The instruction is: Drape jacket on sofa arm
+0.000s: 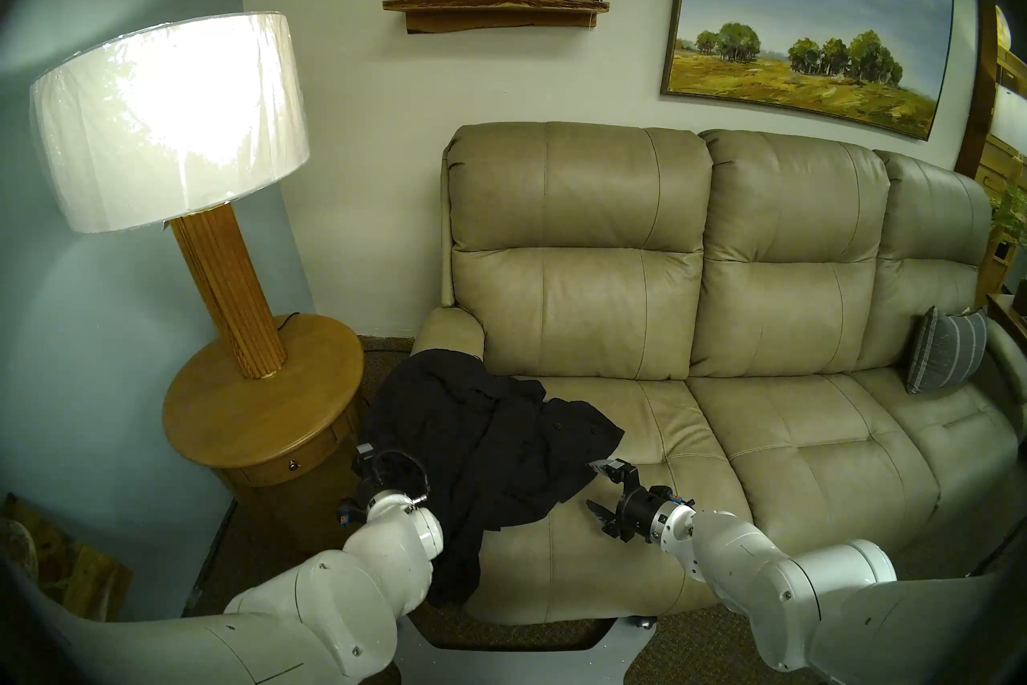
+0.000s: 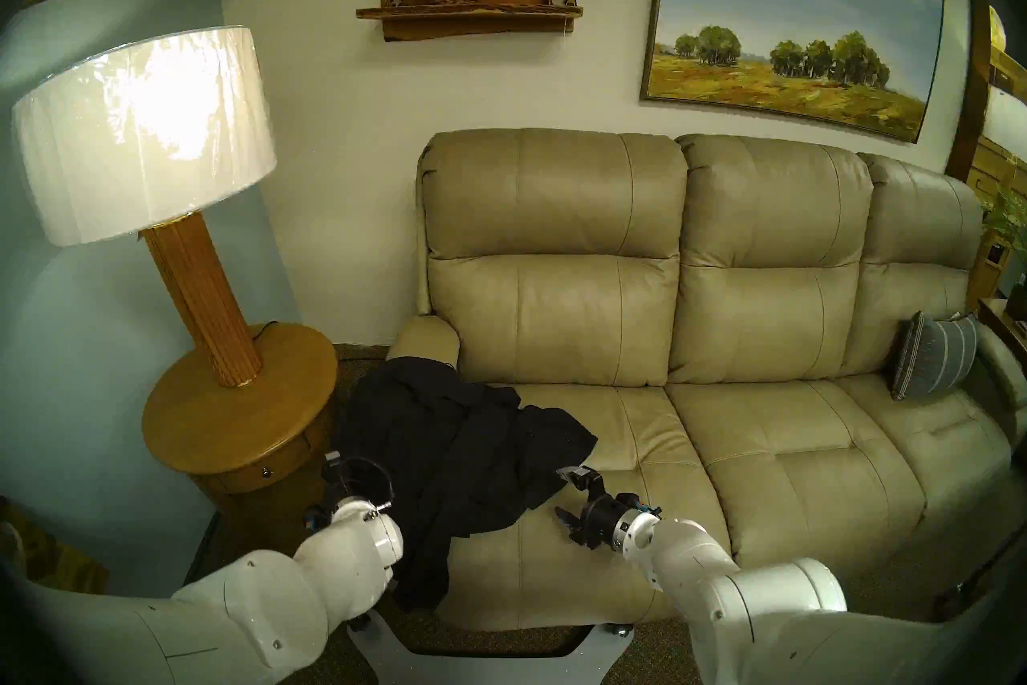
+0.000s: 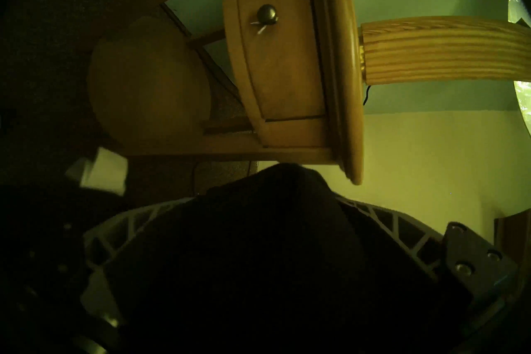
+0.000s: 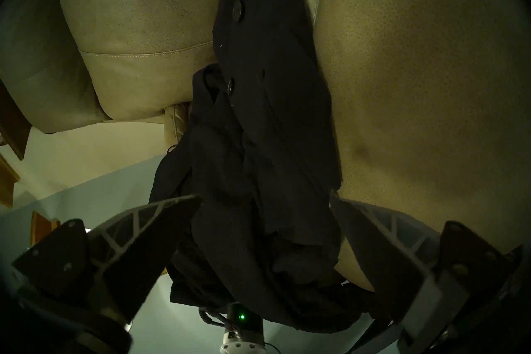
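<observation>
Head views: one black jacket [image 1: 472, 439] lies heaped over the front part of the sofa arm [image 1: 444, 331], with one part spilling onto the first seat cushion and another hanging down the sofa's front. So the drape looks roughly made but untidy, and I judge that only spreading is left. The right end effector [image 1: 596, 486] is released, its jaws spread just beside the jacket's edge, above the seat. The left end effector [image 1: 389, 467] sits at the jacket's outer side, near the one round side table [image 1: 261, 406] that carries one lamp [image 1: 166, 122]. The sofa has three seats, with one striped pillow [image 1: 942, 356].

Left wrist view: dark cloth fills the space between the fingers [image 3: 382, 219]; they are open, not clenched on it.

Right wrist view: jacket between wide-apart fingers [image 4: 172, 211], ungripped; two buttons [image 4: 237, 10] show.
</observation>
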Available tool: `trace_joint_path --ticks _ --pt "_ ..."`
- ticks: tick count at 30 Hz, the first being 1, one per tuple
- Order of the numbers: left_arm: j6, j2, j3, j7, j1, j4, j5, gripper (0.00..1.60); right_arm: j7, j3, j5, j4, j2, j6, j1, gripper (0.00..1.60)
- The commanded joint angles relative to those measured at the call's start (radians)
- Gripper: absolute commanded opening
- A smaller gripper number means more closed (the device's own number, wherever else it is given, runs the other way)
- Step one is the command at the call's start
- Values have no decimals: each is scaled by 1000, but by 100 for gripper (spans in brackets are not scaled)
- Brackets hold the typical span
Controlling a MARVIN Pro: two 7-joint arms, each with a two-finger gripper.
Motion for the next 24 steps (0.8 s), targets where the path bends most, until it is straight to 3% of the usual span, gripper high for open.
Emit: trace_joint_path --ticks 1,7,8,11,18,20,22,24 --pt "-58 -57 30 -119 42 17 26 160 6 5 5 -3 1 -5 6 160" --pt "-131 -62 42 -223 52 43 34 160 4 13 7 0 5 -15 10 160" --pt "-144 -75 37 -285 66 33 30 160 3 15 7 0 5 -17 10 160" --pt "-163 -66 43 -271 57 52 34 160 2 17 7 2 4 -21 11 160" --pt "-195 -77 53 -376 54 106 38 160 -4 27 8 7 2 -31 13 160" --pt "-197 -82 55 -442 56 115 40 160 -4 29 7 7 2 -33 13 160" --pt "-196 -82 67 -435 50 120 52 160 -3 30 7 7 1 -34 14 160" --pt "-212 -86 71 -481 48 126 56 160 -2 32 6 6 0 -35 14 160"
